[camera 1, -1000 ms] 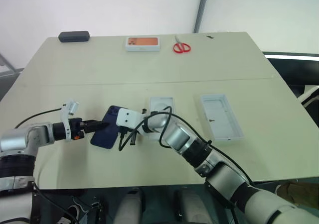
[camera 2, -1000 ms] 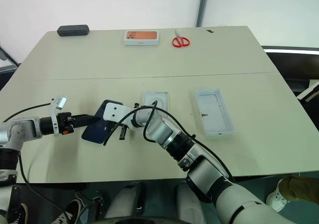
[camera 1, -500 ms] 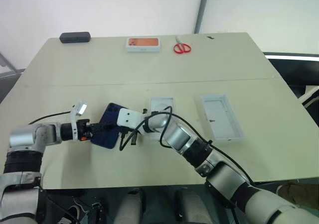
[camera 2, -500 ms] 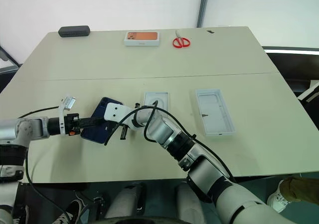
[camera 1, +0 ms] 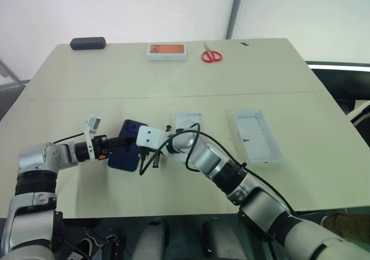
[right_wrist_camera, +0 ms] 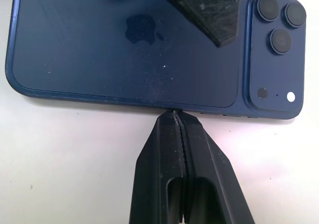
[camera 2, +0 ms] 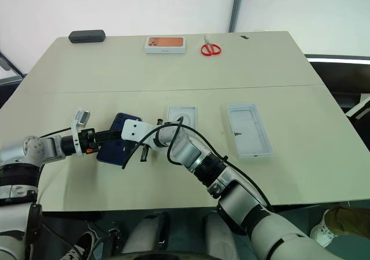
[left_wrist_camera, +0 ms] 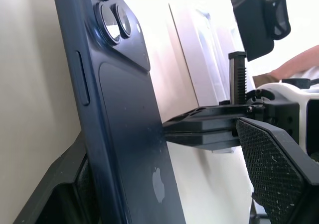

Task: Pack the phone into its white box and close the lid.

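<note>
Navy glass, one item: the phone (camera 1: 124, 153), camera cluster upward, propped up on a long edge on the table (camera 1: 173, 86) towards your left front, well short of the white box (camera 1: 258, 136) that waits on the right half. Step in hand, as you should judge it: securing the phone for pick-up; nothing is packed yet. Left gripper (camera 1: 117, 145): fingers spread wide with the phone between them, one finger under its face, the other (left_wrist_camera: 279, 174) standing off its back, so not yet clamped. Right gripper (right_wrist_camera: 180, 134): fingers pressed together, tips butted against the phone's long edge, bracing it. Next move, in your judgement: close the left fingers on the phone's faces, back the right tip off, then carry the phone right across the table. Second white tray (camera 1: 188, 124), which may be the lid, sits just beyond the right gripper, on the direct path; lift over it. Open room: bare tabletop between the trays and along the near edge. Far edge holds a black case (camera 1: 88, 43), an orange-topped box (camera 1: 166, 51) and red scissors (camera 1: 211, 55), all well clear.
</note>
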`<control>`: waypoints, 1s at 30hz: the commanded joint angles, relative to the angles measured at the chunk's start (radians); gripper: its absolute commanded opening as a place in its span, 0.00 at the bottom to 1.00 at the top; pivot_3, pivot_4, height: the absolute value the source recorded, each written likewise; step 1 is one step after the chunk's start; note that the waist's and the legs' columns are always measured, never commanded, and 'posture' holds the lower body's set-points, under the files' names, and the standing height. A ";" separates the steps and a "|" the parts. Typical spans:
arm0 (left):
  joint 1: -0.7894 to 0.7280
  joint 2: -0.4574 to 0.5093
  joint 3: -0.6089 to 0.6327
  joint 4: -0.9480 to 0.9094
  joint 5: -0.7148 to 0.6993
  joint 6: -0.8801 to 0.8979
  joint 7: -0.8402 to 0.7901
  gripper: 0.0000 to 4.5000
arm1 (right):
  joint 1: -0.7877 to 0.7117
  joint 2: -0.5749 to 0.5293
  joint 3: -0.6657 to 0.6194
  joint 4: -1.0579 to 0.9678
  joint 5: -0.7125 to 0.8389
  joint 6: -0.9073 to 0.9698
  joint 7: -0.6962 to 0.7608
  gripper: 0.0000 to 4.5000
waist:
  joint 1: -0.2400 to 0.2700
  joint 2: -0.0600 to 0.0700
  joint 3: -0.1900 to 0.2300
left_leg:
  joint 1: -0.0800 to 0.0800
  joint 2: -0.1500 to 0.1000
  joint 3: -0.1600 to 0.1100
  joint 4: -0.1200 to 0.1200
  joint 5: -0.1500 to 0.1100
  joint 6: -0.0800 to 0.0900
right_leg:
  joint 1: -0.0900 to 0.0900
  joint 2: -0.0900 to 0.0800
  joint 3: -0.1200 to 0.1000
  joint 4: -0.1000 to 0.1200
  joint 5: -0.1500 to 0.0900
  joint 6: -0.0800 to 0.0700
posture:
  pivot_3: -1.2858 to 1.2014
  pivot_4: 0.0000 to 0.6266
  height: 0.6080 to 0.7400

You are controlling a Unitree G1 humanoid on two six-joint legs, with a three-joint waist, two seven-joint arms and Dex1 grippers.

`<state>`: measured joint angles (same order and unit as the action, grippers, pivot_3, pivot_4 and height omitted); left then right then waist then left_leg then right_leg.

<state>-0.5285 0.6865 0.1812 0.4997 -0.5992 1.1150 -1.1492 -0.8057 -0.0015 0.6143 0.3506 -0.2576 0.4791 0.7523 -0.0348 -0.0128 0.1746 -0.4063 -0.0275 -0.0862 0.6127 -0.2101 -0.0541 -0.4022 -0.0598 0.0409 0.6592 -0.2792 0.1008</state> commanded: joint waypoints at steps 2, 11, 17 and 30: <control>-0.004 -0.038 -0.035 0.050 0.033 -0.009 0.049 0.88 | -0.005 0.007 0.001 -0.008 -0.005 -0.018 -0.003 0.00 | 0.001 0.000 0.000 | 0.000 0.000 0.000 0.000 0.000 0.000 | 0.000 0.000 0.000 0.000 0.000 0.000 | 0.52 0.24 1.00; -0.025 -0.043 -0.028 0.092 0.030 -0.010 0.055 0.69 | 0.007 0.001 0.003 -0.022 -0.009 -0.011 -0.002 0.00 | -0.001 0.000 -0.001 | 0.001 0.000 0.000 0.000 0.000 0.000 | 0.001 0.000 0.000 0.000 0.000 0.000 | 0.52 0.24 1.00; -0.007 -0.042 -0.035 0.066 0.030 -0.009 0.064 0.58 | 0.008 -0.004 0.002 -0.025 -0.009 -0.010 0.001 0.00 | -0.004 0.000 -0.001 | 0.000 0.000 -0.001 0.000 0.000 0.000 | 0.000 0.000 0.000 0.000 0.000 0.000 | 0.52 0.24 1.00; 0.010 -0.055 -0.005 0.042 0.002 0.019 0.093 0.28 | 0.014 -0.009 0.005 -0.024 -0.013 -0.012 -0.002 0.00 | -0.005 -0.001 -0.001 | 0.000 0.000 -0.001 0.000 0.000 0.000 | -0.001 0.000 0.000 0.000 0.000 0.000 | 0.52 0.24 1.00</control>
<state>-0.5326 0.6447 0.2003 0.5455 -0.6016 1.1125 -1.0708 -0.7978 -0.0116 0.6146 0.3437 -0.2629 0.4678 0.7521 -0.0399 -0.0135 0.1738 -0.4065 -0.0275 -0.0874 0.6123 -0.2101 -0.0541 -0.4031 -0.0602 0.0413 0.6594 -0.2794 0.1011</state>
